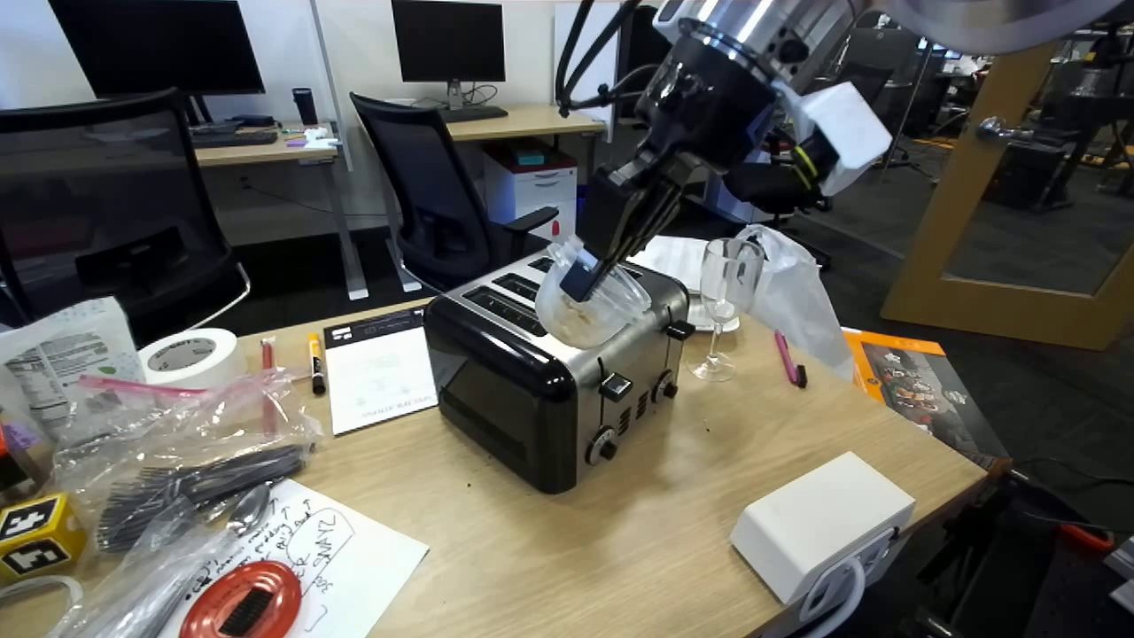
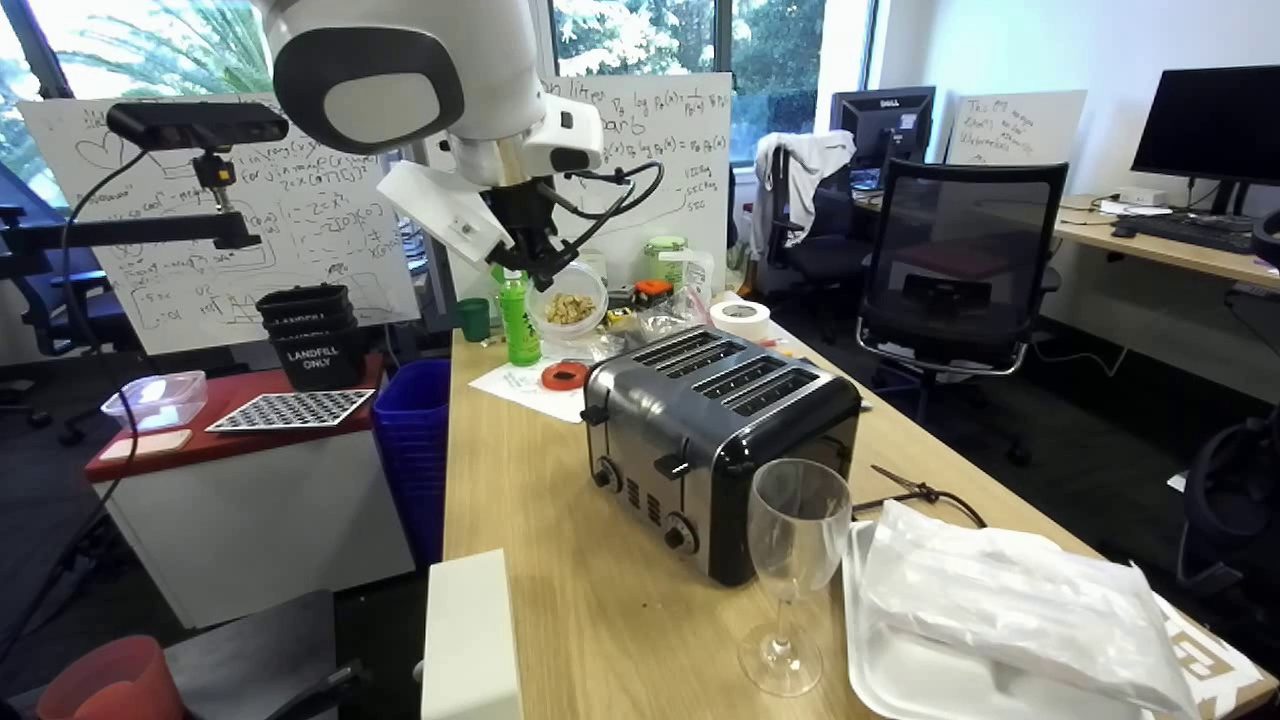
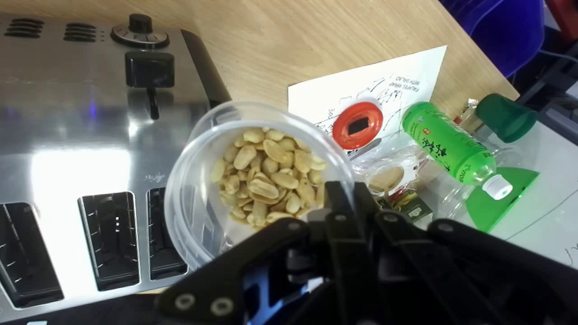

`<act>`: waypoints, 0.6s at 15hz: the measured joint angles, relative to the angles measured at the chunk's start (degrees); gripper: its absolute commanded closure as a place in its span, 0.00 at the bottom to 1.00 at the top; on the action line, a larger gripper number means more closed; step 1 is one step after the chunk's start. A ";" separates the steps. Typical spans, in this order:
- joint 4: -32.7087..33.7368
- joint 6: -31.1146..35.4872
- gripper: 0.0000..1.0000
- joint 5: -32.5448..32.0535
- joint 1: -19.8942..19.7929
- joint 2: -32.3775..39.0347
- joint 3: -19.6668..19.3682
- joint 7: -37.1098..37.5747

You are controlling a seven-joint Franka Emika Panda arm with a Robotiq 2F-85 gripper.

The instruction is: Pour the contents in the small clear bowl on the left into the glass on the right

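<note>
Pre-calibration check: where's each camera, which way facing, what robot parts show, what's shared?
Exterior view: raised, by the red disc, facing toaster and desks; arm and gripper slant from upper right.
Exterior view: near the glass, facing across toaster to whiteboards; arm and gripper hang from top.
Wrist view: sits behind the gripper, looking past its fingers into the small clear bowl of peanuts.
Both exterior views share the glass; all show toaster and bowl.

In the wrist view, the gripper covers part of the small clear bowl towards five o'clock, and the toaster is cut off at nine.
</note>
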 measured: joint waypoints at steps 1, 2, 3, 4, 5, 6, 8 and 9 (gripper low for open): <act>0.00 0.00 0.93 0.00 0.00 0.00 0.00 0.00; 0.00 0.00 0.93 0.00 0.00 0.00 0.00 0.00; 0.00 0.00 0.93 0.00 0.00 0.00 0.00 0.00; 0.00 0.00 0.93 0.00 0.00 0.00 0.00 0.00; 0.00 0.00 0.93 0.00 0.00 0.00 0.00 0.00; 0.00 0.00 0.93 0.00 0.00 0.00 0.00 0.00; 0.00 0.00 0.98 0.00 0.00 0.00 0.00 0.00; 0.00 0.00 0.98 0.00 0.00 0.00 0.00 0.00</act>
